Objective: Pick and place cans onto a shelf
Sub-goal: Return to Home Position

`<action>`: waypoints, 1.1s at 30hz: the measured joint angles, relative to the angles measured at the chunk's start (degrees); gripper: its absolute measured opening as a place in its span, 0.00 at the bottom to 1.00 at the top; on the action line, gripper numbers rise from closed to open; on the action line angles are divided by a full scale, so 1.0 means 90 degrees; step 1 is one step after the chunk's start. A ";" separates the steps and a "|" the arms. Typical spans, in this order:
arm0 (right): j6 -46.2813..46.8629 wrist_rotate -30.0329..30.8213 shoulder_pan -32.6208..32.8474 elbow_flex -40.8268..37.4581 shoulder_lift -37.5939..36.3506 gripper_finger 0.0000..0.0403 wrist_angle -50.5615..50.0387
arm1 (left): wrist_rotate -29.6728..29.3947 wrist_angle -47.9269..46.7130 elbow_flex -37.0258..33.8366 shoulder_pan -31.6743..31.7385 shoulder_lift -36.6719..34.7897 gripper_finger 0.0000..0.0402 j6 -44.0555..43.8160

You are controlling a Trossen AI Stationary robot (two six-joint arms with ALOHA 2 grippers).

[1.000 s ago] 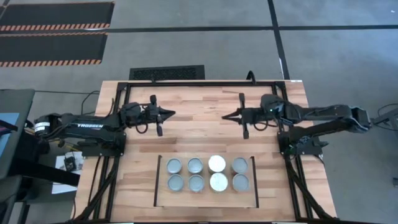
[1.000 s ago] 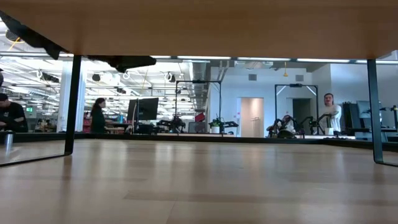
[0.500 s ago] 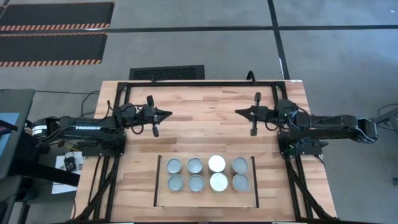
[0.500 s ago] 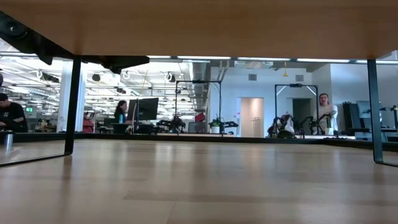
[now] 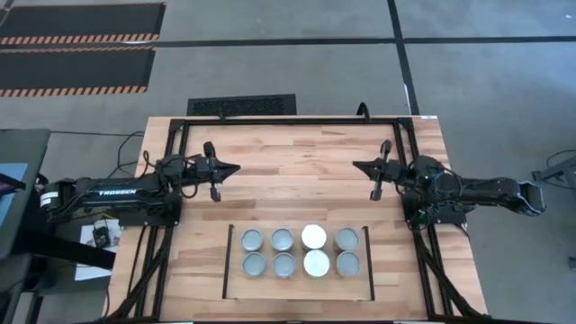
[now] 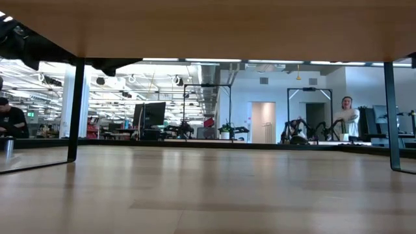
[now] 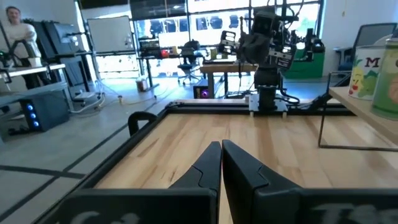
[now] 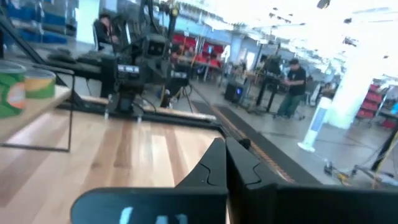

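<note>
Cans (image 5: 283,239) fill the shelf (image 5: 297,288): you have all eight on it, two rows of four, each just beside its neighbours, with the two white tops third from the left in both rows. The shelf stands at the near middle of the bench (image 5: 297,135). From the left wrist view it looks like a raised panel on thin black legs (image 7: 321,124), not a board lying flat. With eight cans up there, I judge the placing done and only the return to rest outstanding.

Your left pincer (image 5: 236,167) is over the far left part of the bench, pressed together and holding nothing; its wrist view shows the two dark fingers meeting at the tips. Your right pincer (image 5: 355,165) mirrors it over the far right part, likewise pressed together and empty. They point inward at each other, well apart, and both are well apart from the shelf.

The risk from here is small but real. If either arm swings toward the near side while folding home, a finger or wrist could clip a side rail (image 5: 225,261) or a leg. Because the cans stand so close, a knock to one, or a shake of the panel, would likely disturb its neighbours too. The outer cans beside the rails are the most exposed. Watch also the black frame (image 5: 333,120) along the left and right sides: each arm lies over its tubes, and a low elbow could catch there. Keep the pincers on the far half.
</note>
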 joint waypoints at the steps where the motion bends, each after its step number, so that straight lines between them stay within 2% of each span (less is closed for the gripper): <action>1: -0.0002 0.0000 0.0026 -0.0064 -0.0147 0.01 0.0004 | 0.0000 -0.0004 -0.0064 0.0000 -0.0095 0.01 -0.0002; 6: 0.0073 0.0002 0.0003 -0.0408 -0.0862 0.01 -0.0151 | -0.0027 -0.0032 -0.0356 0.0000 -0.0667 0.01 -0.0047; 13: 0.0221 0.0016 0.0015 -0.0675 -0.1815 0.01 -0.0777 | -0.0029 -0.0921 -0.0426 0.0000 -0.1544 0.01 -0.0096; 23: 0.0237 0.0507 0.0015 -0.0693 -0.2896 0.01 -0.2076 | -0.0068 -0.1870 -0.0471 0.0000 -0.2596 0.01 -0.0109; 33: 0.0887 0.0276 0.0015 -0.0773 -0.2904 0.01 -0.2599 | -0.0046 -0.2279 -0.0652 -0.0084 -0.3235 0.01 -0.0311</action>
